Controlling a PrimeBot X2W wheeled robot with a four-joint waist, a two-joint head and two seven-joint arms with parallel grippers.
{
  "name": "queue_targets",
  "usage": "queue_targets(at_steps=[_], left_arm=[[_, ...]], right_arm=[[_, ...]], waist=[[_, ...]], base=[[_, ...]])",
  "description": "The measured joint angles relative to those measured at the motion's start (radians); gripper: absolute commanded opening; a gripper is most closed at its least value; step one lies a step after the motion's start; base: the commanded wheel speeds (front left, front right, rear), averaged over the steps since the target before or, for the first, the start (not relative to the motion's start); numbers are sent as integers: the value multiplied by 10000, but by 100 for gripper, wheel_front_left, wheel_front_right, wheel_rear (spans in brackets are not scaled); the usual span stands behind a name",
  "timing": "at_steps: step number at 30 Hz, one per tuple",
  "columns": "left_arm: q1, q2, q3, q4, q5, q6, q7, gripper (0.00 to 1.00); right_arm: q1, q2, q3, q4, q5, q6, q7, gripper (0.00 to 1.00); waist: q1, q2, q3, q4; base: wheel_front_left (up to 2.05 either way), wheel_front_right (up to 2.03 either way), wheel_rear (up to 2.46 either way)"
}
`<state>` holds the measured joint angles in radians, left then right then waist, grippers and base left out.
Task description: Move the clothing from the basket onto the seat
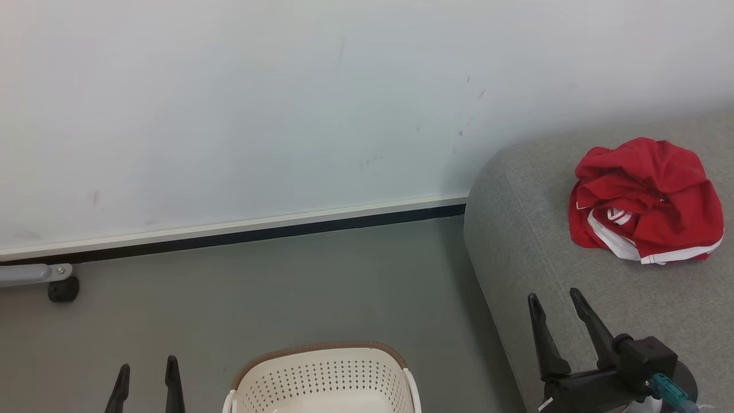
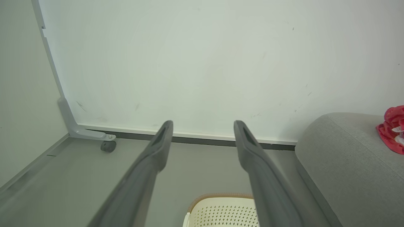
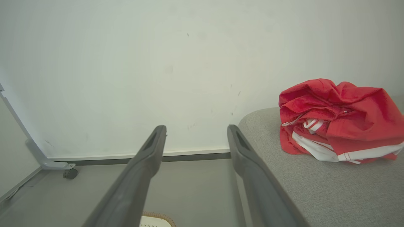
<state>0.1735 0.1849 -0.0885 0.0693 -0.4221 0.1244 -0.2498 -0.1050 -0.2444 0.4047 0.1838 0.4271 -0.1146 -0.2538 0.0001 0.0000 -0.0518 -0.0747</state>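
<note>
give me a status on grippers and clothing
Left gripper and right gripper open, jaws empty. Clothing heaped on the seat, clear of both. Basket on floor, nothing blocking.

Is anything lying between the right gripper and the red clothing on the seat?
Nothing visible stands in the way. Between the open right gripper and the clothing lies just bare grey upholstery of the seat.
</note>
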Motion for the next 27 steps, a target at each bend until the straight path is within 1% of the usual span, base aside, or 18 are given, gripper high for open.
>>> queue_targets(at_steps=[14,15,22,27], left_arm=[[154,-2,90,-79,115,0,0,100],[155,-6,88,-58,113,-2,4,0],[249,-251,50,456,-27,-27,102,0],[229,-290,113,541,-414,-127,288,0]], right_arm=[[361,-10,-414,-456,-284,-84,-2,100],[365,0,-416,-445,-309,-84,2,0],[795,255,-362,75,-249,-69,111,0],[779,314,-669,96,278,50,274,0]], waist=[[-1,0,-7,65],[0,0,-4,74],[0,0,2,78],[0,0,34,114]], base=[[0,0,0],[0,0,0],[0,0,0],[0,0,0]])
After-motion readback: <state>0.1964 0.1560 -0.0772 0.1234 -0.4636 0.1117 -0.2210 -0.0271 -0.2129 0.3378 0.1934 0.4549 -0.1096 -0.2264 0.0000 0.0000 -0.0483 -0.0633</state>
